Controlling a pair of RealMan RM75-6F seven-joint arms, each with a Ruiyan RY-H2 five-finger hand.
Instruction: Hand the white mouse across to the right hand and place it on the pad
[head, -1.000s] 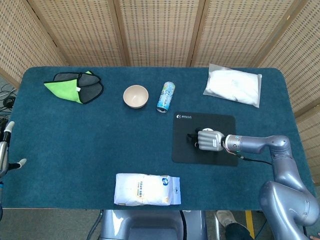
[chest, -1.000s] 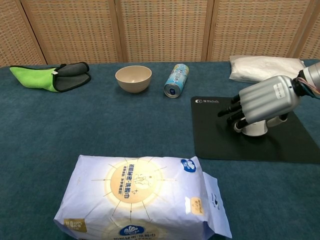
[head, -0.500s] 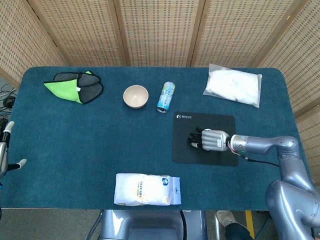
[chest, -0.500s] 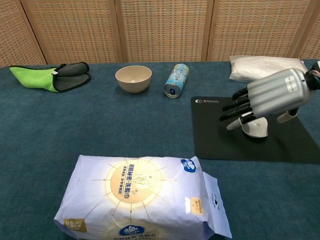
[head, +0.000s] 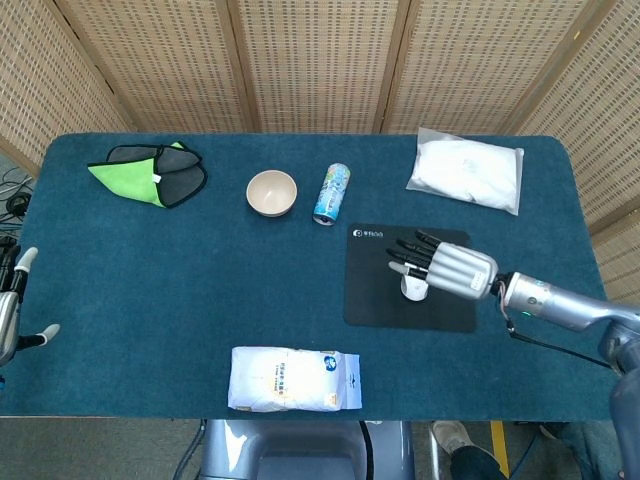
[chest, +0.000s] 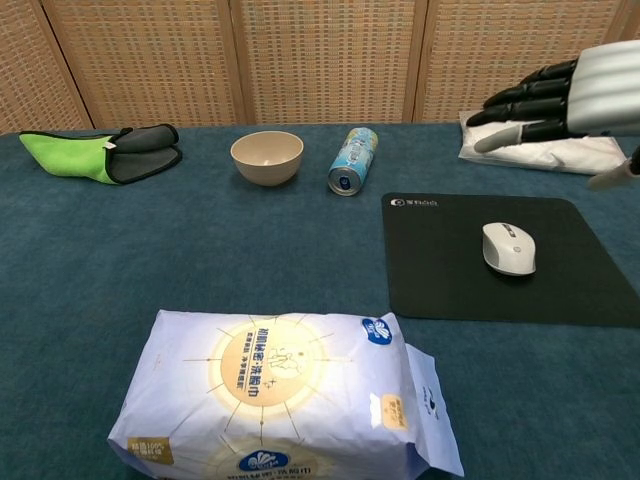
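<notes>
The white mouse (chest: 509, 248) lies flat on the black pad (chest: 440, 270), by itself; the head view shows most of the mouse (head: 412, 289) beside the hand. My right hand (chest: 572, 100) hovers well above it, fingers spread and empty; in the head view the right hand (head: 446, 265) covers only a small part of the mouse over the pad (head: 375, 295). My left hand (head: 12, 305) sits at the far left table edge, fingers apart, holding nothing.
A tissue pack (chest: 280, 395) lies at the front centre. At the back are a beige bowl (chest: 267, 157), a can on its side (chest: 353, 160), a green and grey cloth (chest: 95, 152) and a white bag (chest: 535, 138).
My right hand let go of the mouse, opened its fingers and rose clear of the pad. The mouse stays where it was set. The left hand barely shifted.
</notes>
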